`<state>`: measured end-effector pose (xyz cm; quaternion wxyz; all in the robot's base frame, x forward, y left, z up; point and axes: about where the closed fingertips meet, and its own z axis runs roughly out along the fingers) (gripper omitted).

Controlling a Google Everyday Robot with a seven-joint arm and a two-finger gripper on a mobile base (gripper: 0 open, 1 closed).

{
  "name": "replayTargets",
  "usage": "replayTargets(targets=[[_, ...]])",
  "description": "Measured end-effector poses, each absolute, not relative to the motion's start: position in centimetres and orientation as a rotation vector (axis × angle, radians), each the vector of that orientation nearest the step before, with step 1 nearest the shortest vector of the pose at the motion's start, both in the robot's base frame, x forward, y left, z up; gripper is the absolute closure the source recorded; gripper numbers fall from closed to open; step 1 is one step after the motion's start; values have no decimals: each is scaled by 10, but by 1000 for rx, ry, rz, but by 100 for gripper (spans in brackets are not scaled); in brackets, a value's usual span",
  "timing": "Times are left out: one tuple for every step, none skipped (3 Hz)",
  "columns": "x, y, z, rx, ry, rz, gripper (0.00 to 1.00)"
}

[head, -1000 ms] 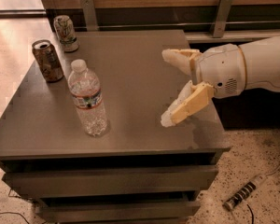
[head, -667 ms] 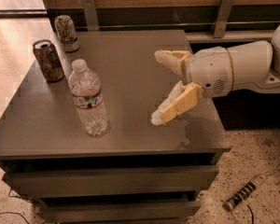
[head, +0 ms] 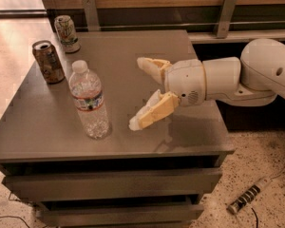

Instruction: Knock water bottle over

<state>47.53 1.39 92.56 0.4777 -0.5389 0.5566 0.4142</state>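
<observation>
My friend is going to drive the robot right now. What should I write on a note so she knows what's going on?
Gripper: open, empty, low over the table, on the picture's right of the water bottle, fingers pointing toward it, not touching.
Water bottle: upright near the table's front edge, cap on.
Brown can and white-and-green can: upright at the back left corner, behind the bottle.
Done: nothing yet; the bottle is not knocked over.
Left: probably push the gripper sideways into the bottle to tip it, keeping off the cans.
</observation>
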Motion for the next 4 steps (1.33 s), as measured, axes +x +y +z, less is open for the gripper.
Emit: replayTargets(targets=[[475,35,920,-1321,1332,1035,0],[477,65,914,-1357,1349,1025,0],[476,81,912,-1382,1352,1032,0],[475,89,911,-1391,1347,1043,3]])
